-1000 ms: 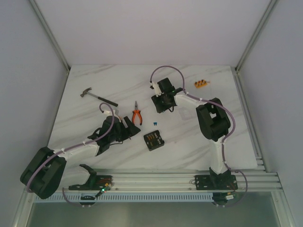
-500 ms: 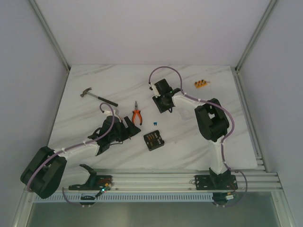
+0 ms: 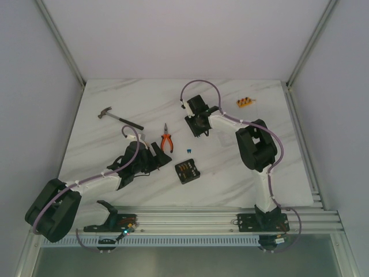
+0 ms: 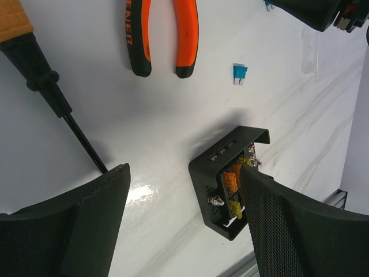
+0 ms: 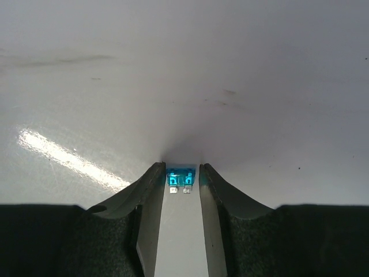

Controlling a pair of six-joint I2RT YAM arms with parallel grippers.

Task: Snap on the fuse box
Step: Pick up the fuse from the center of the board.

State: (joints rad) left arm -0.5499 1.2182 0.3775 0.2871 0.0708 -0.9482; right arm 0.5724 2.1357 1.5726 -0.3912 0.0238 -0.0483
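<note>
The fuse box [image 3: 187, 171] is a small black square box with orange and yellow fuses inside, lying open on the table. In the left wrist view it [image 4: 222, 184] sits just inside my right finger, partly hidden behind it. My left gripper [image 3: 152, 156] [image 4: 183, 173] is open wide and empty, low over the table. My right gripper [image 3: 198, 128] [image 5: 181, 172] is at the far middle, tips down on the table. It is closing on a small blue fuse [image 5: 180, 178]. A clear lid lies on the table beside my right gripper.
A second blue fuse [image 3: 189, 150] [image 4: 240, 71] lies loose between the pliers and the box. Orange-handled pliers [image 3: 166, 141] [image 4: 164, 34] lie left of it. A hammer [image 3: 119, 117] lies far left. An orange fuse strip [image 3: 244, 102] lies far right. A screwdriver [image 4: 40, 75] is by my left finger.
My right gripper has shifted slightly left and farther away over the table. The left arm and the fuse box have not moved.
</note>
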